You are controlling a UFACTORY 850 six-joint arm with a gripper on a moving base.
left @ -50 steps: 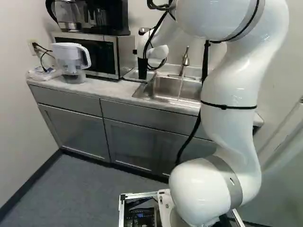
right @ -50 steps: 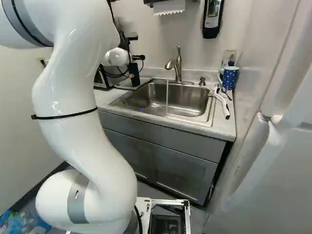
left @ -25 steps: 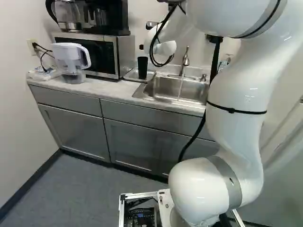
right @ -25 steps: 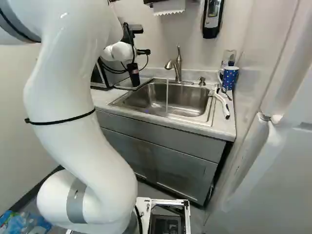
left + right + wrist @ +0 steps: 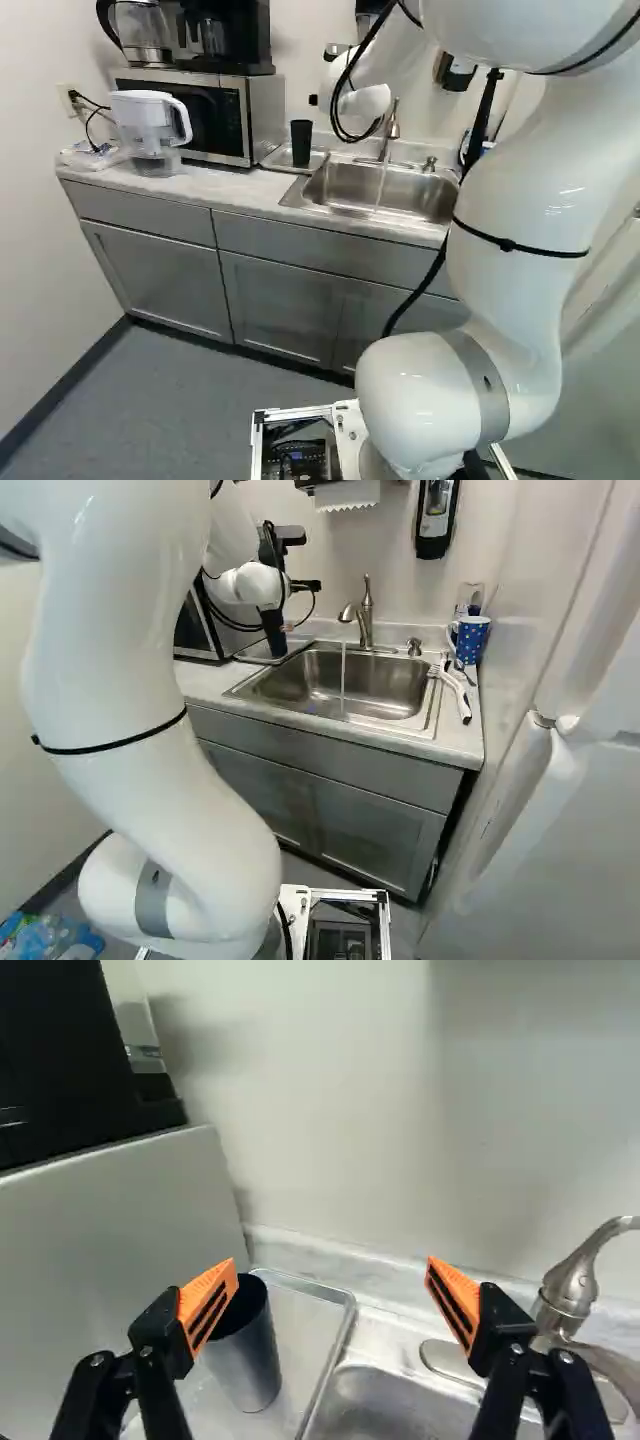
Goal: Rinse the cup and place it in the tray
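Upright within the edges of the tray [image 5: 332, 1358], the black tumbler [image 5: 248, 1360] could topple if the wide-spread gripper [image 5: 333, 1263] brushes its rim.

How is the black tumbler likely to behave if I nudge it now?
The black tumbler may tip fairly easily, standing taller than it is wide. Its round, smooth-looking wall could be slippery and, once toppled, would probably roll toward the rim of the tray. Its even shape suggests a stiff body.

Your arm [image 5: 515, 215] rises bent at the left base view's right, and your gripper [image 5: 304, 586] has both fingers [image 5: 208, 1305] wide apart.
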